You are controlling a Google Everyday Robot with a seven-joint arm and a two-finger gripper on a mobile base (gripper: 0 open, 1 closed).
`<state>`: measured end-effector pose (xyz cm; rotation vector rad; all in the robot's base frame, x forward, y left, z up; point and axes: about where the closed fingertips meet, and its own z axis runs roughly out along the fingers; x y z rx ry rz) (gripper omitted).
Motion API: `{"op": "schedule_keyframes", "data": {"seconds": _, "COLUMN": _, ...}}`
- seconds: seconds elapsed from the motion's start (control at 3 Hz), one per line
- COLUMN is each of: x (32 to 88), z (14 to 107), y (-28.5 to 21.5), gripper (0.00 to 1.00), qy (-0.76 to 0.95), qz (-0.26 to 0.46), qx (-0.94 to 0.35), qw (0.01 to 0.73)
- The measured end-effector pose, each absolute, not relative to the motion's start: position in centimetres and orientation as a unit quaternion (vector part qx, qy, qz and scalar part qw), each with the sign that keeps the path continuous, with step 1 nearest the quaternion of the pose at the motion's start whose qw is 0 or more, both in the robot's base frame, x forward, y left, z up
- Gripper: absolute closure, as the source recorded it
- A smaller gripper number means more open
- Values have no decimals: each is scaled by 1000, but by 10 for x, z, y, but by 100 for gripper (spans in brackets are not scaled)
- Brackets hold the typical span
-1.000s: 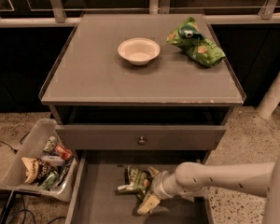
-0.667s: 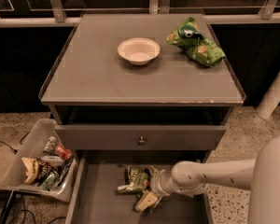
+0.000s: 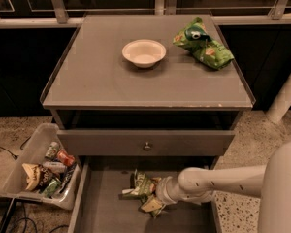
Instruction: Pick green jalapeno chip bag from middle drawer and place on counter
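The gripper [image 3: 157, 198] sits low in the drawer [image 3: 106, 212], against the right end of the bag [image 3: 141, 184]. The bag lies crumpled on the drawer floor, touching the gripper and spreading to its left in the view. I cannot tell whether it is clenched on the bag. Foil slips, so take a firm fold, draw back clear of the drawer front [image 3: 145, 142] just above, then rise to the counter [image 3: 97, 76] overhead.
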<state>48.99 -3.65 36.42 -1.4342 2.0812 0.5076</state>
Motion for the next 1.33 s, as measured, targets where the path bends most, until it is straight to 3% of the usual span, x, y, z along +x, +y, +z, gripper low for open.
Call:
{"op": "schedule_keyframes", "data": {"seconds": 0.67, "x": 484, "z": 395, "y": -52, "gripper": 89, "qy": 767, "qz": 200, "qx": -540, "qw": 283}}
{"op": "schedule_keyframes", "data": {"seconds": 1.0, "x": 469, "z": 445, "y": -75, "gripper": 100, "qy": 753, "qz": 217, "qx": -549, "qw": 291}}
{"op": "schedule_keyframes", "data": {"seconds": 1.33, "x": 451, "z": 494, "y": -92, "gripper": 100, "qy": 737, "qz": 236, "qx": -563, "qw": 290}}
